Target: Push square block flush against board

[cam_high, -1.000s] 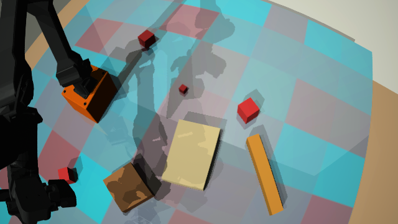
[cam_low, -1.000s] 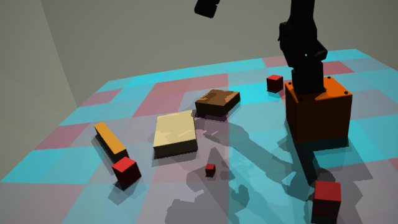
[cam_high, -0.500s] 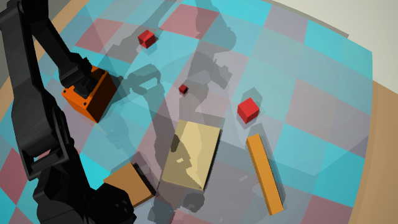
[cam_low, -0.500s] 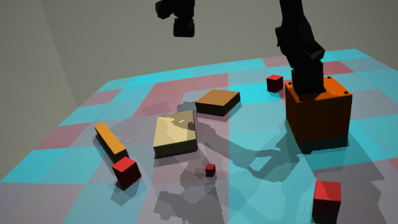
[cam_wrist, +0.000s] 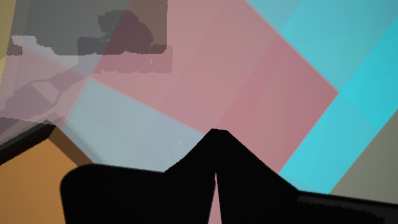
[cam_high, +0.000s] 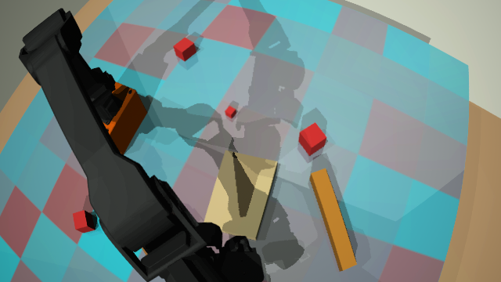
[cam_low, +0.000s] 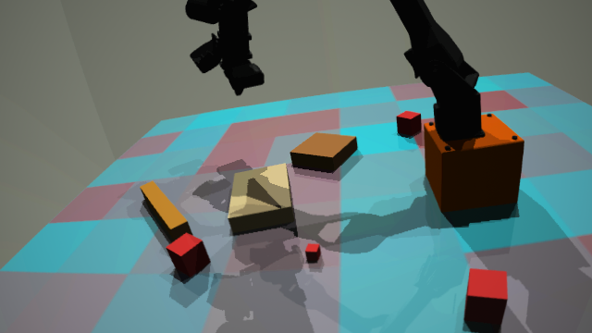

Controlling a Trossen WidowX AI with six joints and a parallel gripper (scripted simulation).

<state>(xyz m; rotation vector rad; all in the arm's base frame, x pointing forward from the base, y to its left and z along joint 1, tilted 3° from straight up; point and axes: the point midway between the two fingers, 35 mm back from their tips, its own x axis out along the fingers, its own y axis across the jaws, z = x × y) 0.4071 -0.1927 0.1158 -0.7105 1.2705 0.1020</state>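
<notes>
The square block (cam_low: 324,144) (cam_wrist: 35,187), brown-orange, lies flat and is almost wholly hidden by the arm in the top view. The cream board (cam_high: 244,196) (cam_low: 261,190) lies flat near it; in the exterior view a narrow gap shows between their nearest corners, and the block is turned relative to the board. The board's edge also shows at the far left of the wrist view. My gripper (cam_low: 239,92) (cam_wrist: 217,136) is shut and empty. It hangs well above the table, over the far side of the board and block; its shadow falls across the board.
An orange bar (cam_high: 333,219) (cam_low: 164,205) lies beyond the board, with a red cube (cam_high: 312,139) (cam_low: 188,255) near its end. A tiny red cube (cam_high: 230,112) (cam_low: 313,252) and two other red cubes (cam_high: 185,48) (cam_low: 409,123) stand elsewhere. The arm rises from an orange base (cam_low: 481,176).
</notes>
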